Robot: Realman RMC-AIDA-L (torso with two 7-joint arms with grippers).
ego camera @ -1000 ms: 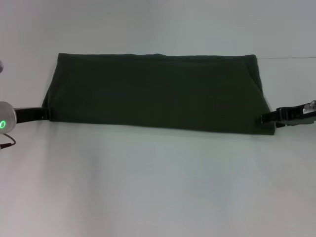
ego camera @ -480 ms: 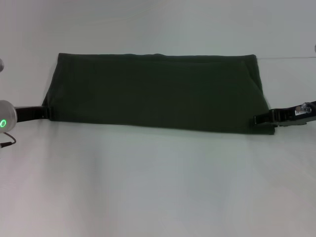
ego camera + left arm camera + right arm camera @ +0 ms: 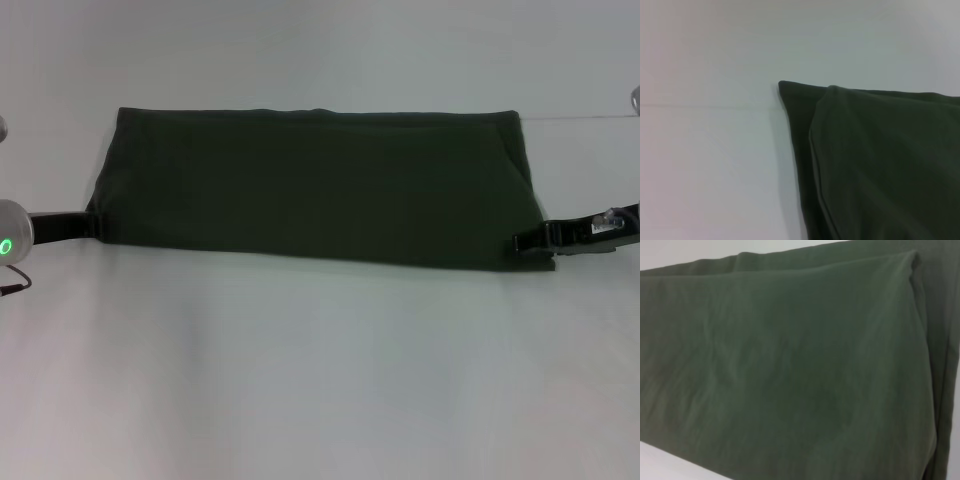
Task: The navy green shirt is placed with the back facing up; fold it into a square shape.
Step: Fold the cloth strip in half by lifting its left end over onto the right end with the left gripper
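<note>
At both near corners of the shirt, the end effectors sit low against the table. Left end effector [image 3: 92,226] is at the shirt's near-left corner, tip touching or just under the edge; can't tell whether it's clenched or released, fingers are hidden by cloth. Right end effector [image 3: 522,241] is at the near-right corner, tip overlapping the hem; same story, grip state not readable. Wrist views show no fingers, only fabric.

Shirt [image 3: 320,185] lies flat on the white table [image 3: 320,380], centred toward the far side, already a long horizontal band with plain dark olive side up. Left wrist view shows a doubled layer: an upper ply with a soft rolled edge lying over a lower ply that sticks out at the corner [image 3: 790,92]. Right wrist view shows the same stacked plies, light wrinkles, no lettering visible.

Handling judgement: light, limp cotton, no stiffness, so it'll sag between two grip points and drape on lift. Not fragile, and probably not slippery on this surface, so dragging may bunch it. Best hold is a pinch at the corners catching all plies at once, otherwise the layers will shear apart. Band is still too long for a square; looks like at least one end-to-end fold remains.
</note>
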